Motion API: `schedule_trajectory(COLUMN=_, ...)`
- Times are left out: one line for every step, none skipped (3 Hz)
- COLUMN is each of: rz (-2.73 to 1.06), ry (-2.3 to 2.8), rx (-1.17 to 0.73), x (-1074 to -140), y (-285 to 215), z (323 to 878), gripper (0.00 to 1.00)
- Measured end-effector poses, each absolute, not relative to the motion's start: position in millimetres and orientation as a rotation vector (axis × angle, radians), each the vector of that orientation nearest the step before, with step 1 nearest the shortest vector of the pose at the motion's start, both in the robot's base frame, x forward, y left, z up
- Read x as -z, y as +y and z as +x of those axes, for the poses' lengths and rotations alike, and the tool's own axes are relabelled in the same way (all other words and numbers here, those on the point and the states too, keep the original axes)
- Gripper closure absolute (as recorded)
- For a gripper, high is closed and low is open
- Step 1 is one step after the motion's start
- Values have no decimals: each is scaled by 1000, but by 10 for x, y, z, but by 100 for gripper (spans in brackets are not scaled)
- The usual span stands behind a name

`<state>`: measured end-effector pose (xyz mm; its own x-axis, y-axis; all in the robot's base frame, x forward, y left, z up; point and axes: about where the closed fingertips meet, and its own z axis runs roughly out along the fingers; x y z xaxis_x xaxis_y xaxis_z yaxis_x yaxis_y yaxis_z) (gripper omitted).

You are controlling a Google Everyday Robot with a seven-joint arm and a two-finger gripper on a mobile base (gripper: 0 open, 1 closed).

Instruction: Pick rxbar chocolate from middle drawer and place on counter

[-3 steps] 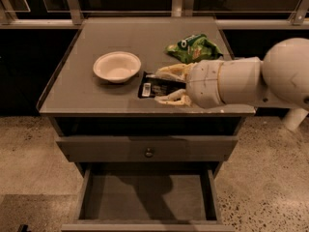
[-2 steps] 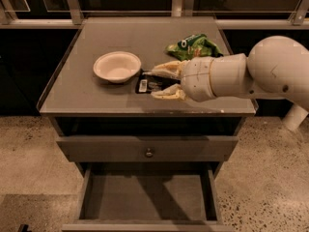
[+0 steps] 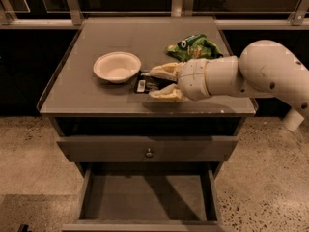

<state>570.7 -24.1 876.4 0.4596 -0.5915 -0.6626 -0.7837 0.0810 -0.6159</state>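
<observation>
The rxbar chocolate, a small black wrapper with a white label patch, is just being let go a little above the counter, just right of the bowl. My gripper reaches in from the right, low over the counter. Its two tan fingers are spread open, and the bar's right end sits between the tips. The middle drawer is pulled out below, and its grey floor is bare.
A white bowl stands on the counter left of the bar. A green snack bag lies behind my wrist. A closed drawer front with a round knob sits above the open drawer. Speckled floor surrounds the cabinet.
My gripper has slid a little to the left along the counter and its closed fingers have begun to open. The bar has moved a little to the left with the gripper.
</observation>
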Motion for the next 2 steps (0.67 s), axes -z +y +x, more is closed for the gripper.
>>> schedule_trajectory(rz=-1605, ry=1223, rx=-218, x=-8764, y=-241, z=5706, gripper=58)
schedule_trajectory(rz=-1605, ry=1223, rx=-218, x=-8764, y=-241, z=5706, gripper=34)
